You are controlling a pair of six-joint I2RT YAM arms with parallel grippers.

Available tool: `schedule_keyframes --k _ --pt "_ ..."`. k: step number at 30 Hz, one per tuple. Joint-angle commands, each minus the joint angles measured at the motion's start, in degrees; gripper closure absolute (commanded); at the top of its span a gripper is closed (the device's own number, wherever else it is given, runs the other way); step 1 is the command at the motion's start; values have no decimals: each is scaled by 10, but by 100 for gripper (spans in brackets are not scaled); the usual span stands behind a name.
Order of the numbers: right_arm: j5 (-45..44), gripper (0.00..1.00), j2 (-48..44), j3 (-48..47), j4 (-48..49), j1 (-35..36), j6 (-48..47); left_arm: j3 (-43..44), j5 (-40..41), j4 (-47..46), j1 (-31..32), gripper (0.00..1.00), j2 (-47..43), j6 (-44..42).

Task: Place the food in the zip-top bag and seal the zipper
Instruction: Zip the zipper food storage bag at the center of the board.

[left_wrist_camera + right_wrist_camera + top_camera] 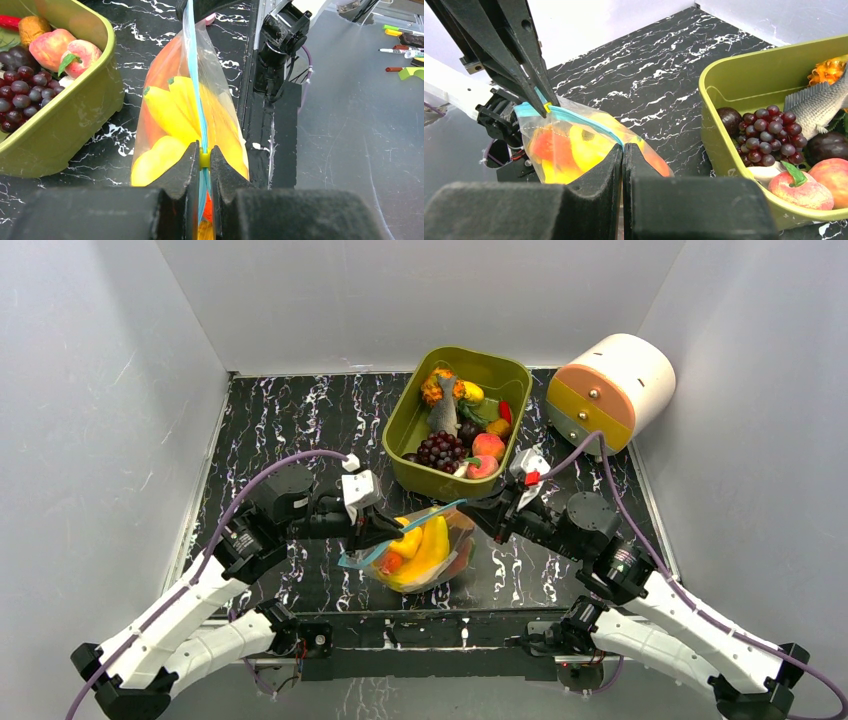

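1. Top external view: the black left gripper [392,533] was clamped near the middle of the thin teal-blue plastic zipper [440,512], its jaws pinched together on the strip's small yellow slider [204,159].
2. The clear, floppy plastic zip-top bag [445,565] hung below that strip, between both grippers, with yellow and orange plastic toy food [428,545] inside.
3. The black right gripper [482,508] was closed tight on the zipper's right end.
4. The olive-green rectangular plastic tub [400,425] stood just behind the bag on the black marbled tabletop [280,430].
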State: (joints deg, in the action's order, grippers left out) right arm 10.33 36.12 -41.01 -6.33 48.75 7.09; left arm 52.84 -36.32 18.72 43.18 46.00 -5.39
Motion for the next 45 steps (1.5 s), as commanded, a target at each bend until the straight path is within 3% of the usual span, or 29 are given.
schedule_keyframes --k 1,4,8,10,15,18,25,35,37,43,45 --pt "-62 100 -16 2 19 -7 -15 -1 -7 33 -3 100 -26 -2" --pt "-12 99 -13 0 9 -7 -46 -1 -10 32 -4 100 -27 -3" --pt "67 68 -3 -29 -31 -7 -94 2 -18 32 -4 100 -23 -11" --pt "100 57 5 -50 -56 -7 -120 1 -21 29 -4 100 -23 -10" --pt "161 37 48 -102 -107 -7 -174 1 -29 17 -3 100 -20 -6" --pt "210 32 87 -133 -122 -7 -195 0 -31 14 -4 100 -19 -4" --pt "281 44 137 -133 -82 -7 -224 -4 -31 10 -3 100 -20 -1" --pt "293 51 180 -135 -68 -6 -224 5 -36 12 -4 100 -9 -7" --pt "282 57 176 -132 -70 -6 -224 5 -37 12 -4 100 -8 -8" --pt "236 97 148 -114 -58 -6 -206 3 -35 21 -4 100 -10 -10" --pt "221 100 140 -110 -55 -6 -195 3 -32 24 -4 100 -15 -10"
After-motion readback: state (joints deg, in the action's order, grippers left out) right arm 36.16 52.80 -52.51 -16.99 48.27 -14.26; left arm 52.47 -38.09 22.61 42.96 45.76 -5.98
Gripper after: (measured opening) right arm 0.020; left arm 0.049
